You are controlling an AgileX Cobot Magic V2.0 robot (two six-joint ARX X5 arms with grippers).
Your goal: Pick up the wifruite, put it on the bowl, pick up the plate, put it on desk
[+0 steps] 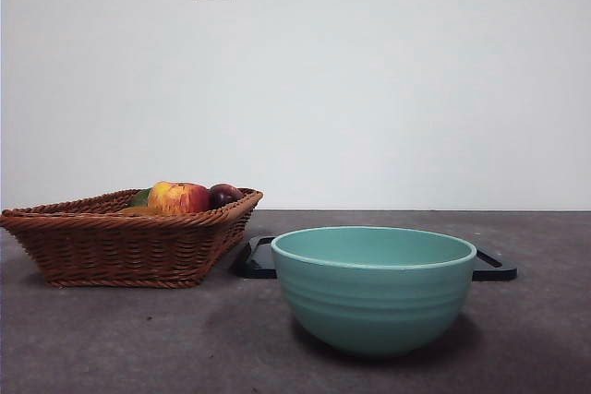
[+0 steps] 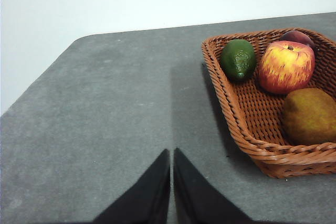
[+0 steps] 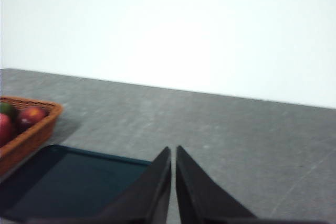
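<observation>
Step one not yet begun: left gripper (image 2: 171,153), jaws together, must open over the dull orange-brown oval wifruite (image 2: 311,115) in the woven wicker basket (image 2: 239,116).

Only the jaws showed. The left gripper (image 2: 171,153) had two plain matte black jaws, broad at the base and tapering to sharp points. The right gripper (image 3: 173,150) looked the same, without markings.
</observation>
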